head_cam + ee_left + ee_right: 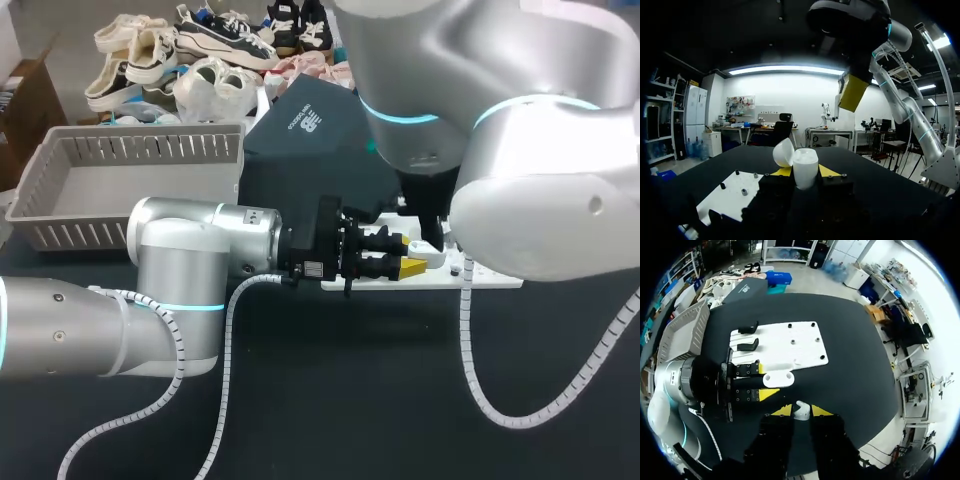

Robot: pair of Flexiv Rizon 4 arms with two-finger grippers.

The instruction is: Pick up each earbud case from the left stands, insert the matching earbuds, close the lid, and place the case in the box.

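Black table (380, 420) lies under both my arms. At its far left sits a gray basket (60, 190). My left gripper (805, 171) is closed on a white case (805, 162) with its lid tipped open, at the edge of the white board (790, 342). My right gripper (801, 411) hangs above the case and pinches a small white earbud (800, 409).

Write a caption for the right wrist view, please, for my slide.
Right end effector holds a white earbud above the open earbud case gripped by the left end effector.
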